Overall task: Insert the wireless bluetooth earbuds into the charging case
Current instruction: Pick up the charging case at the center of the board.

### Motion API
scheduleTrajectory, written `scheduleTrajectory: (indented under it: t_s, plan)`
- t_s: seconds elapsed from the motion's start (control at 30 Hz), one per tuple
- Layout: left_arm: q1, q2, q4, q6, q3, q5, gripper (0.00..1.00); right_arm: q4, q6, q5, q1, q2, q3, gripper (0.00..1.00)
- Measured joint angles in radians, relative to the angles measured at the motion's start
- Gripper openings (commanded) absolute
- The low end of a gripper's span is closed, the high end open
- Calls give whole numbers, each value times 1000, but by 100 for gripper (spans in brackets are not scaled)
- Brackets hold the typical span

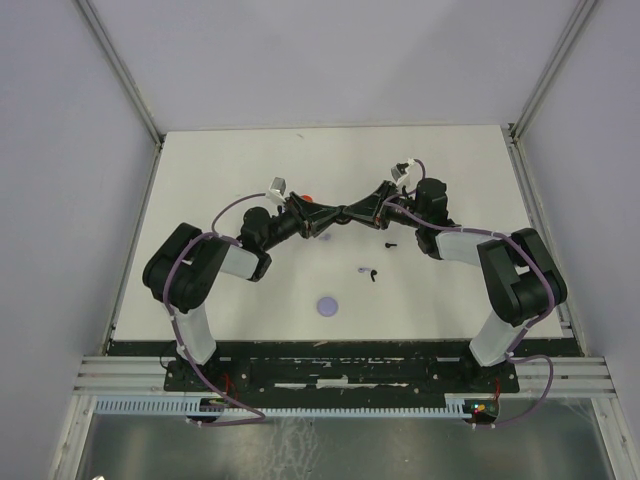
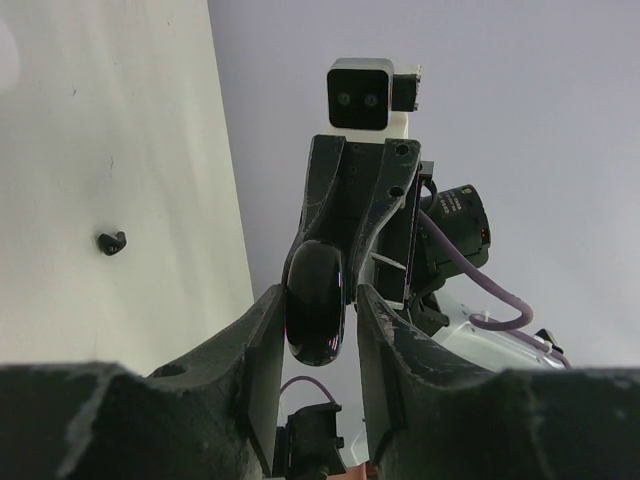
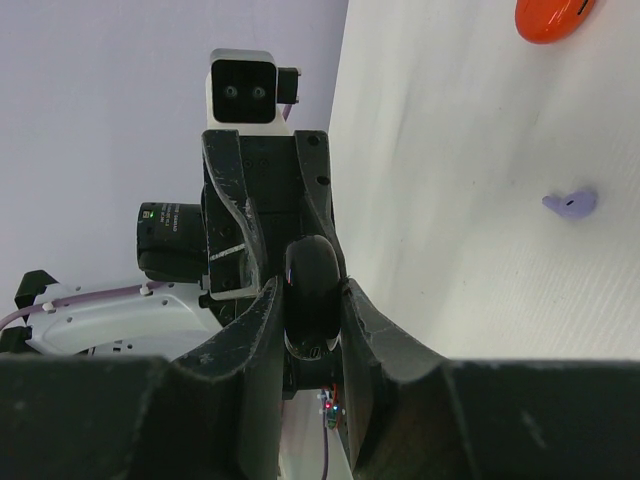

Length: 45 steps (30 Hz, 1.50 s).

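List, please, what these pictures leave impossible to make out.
Black case: open or closed, and any earbud inside; the left fingers and right fingers cover it in the wrist views, and it is too small from above.
Red disc: cut off by the top edge in the right wrist view, partly behind the left arm from above.
Loose earbuds: too small from above for detail.

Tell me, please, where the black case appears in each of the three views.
Top external: the black case is at the centre, where the two arms meet.
Left wrist: lower centre, between the left tool's open fingers.
Right wrist: lower centre, clamped in the right tool.
Shared landmark: the white table, left of the case in the left wrist view, right of it in the right.
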Motion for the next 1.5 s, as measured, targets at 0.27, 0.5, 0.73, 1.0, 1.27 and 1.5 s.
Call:
scheduleTrajectory:
  t_s: [0.27,0.5,0.73,1.0,1.27,1.5]
  plan:
    - [2,0,0,0,-4,-7,42,0,0,0,0,0,0,11]
    - [9,0,0,0,-16,-10,41,0,0,0,0,0,0,11]
    - [13,-2,2,0,-16,-15,40,0,0,-1,0,0,0,11]
    - [13,-2,20,0,-16,-14,38,2,0,-1,0,0,0,11]
    - [13,-2,26,0,-16,-14,35,5,0,-4,0,0,0,11]
    - [12,-2,27,0,-16,-14,22,12,0,-8,0,0,0,11]
